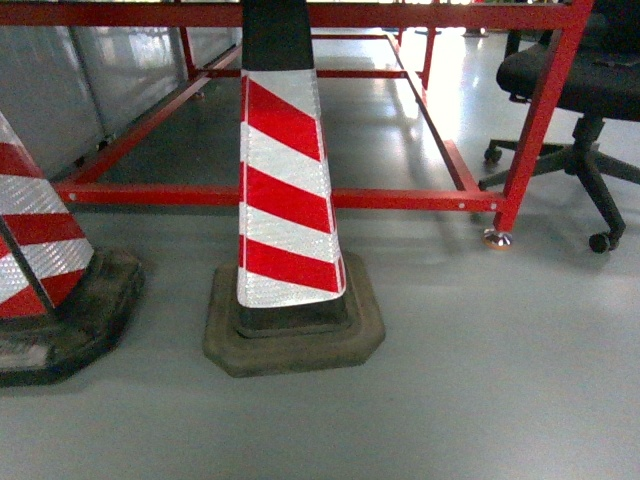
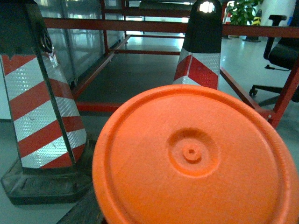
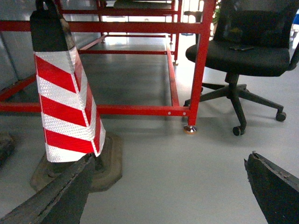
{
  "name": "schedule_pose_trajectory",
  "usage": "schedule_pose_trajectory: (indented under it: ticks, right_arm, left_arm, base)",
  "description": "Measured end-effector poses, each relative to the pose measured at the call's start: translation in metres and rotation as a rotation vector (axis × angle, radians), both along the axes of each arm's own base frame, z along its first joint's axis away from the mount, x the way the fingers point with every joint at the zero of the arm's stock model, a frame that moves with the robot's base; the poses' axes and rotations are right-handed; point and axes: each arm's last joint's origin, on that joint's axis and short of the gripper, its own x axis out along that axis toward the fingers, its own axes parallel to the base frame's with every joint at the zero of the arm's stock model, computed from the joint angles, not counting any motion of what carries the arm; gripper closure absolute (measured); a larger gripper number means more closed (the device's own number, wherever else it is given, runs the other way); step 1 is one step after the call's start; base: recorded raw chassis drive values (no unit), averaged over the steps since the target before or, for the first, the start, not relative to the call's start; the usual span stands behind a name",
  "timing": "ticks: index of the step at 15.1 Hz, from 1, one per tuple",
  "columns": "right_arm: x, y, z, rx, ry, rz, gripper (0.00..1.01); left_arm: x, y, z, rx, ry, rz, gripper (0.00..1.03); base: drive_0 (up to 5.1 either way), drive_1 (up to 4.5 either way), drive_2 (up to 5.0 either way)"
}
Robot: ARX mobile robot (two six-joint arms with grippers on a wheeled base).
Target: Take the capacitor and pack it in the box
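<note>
An orange round capacitor [image 2: 191, 158] with a dimpled centre fills the lower left wrist view, its flat end facing the camera. It sits where my left gripper's jaws are and hides them. Only one dark finger [image 2: 86, 211] shows, against its lower left edge, so the gripper looks shut on it. My right gripper [image 3: 171, 161] hangs low over the grey floor. It is open, with its fingers [image 3: 65, 191] far apart and nothing between them. The box is out of view. Neither gripper shows in the head view.
A red-and-white traffic cone [image 1: 285, 190] on a dark base stands straight ahead. Another cone [image 1: 40, 260] is at the left. Behind them runs a red metal frame [image 1: 280, 197] low over the floor. A black office chair [image 1: 575, 90] is at the right.
</note>
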Motion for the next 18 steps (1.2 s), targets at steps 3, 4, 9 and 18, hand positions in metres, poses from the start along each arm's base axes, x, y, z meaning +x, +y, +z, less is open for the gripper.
schedule_pose_trajectory:
  ticks: [3,4,9,18]
  right_arm:
    - [0.0000,0.0000,-0.0001,0.000,0.001,0.000,0.03]
    - [0.0000,0.0000,-0.0002,0.000,0.002,0.000,0.03]
    - [0.0000,0.0000,-0.0001,0.000,0.001,0.000,0.03]
    - [0.0000,0.0000,-0.0002,0.001,0.002,0.000,0.03]
  left_arm:
    - [0.0000,0.0000,-0.0002,0.000,0.002,0.000,0.59]
    - [0.0000,0.0000,0.0000,0.000,0.000,-0.001,0.59]
    - [0.0000,0.0000,-0.0001,0.000,0.001,-0.001,0.59]
    - [0.0000,0.0000,-0.0001,0.004,0.001,0.001,0.59]
  base:
    - [-0.1,4.06,-4.2]
    - [-0.1,4.03,-4.2]
    - [0.0,0.82,-0.9]
    - [0.0,0.00,0.0]
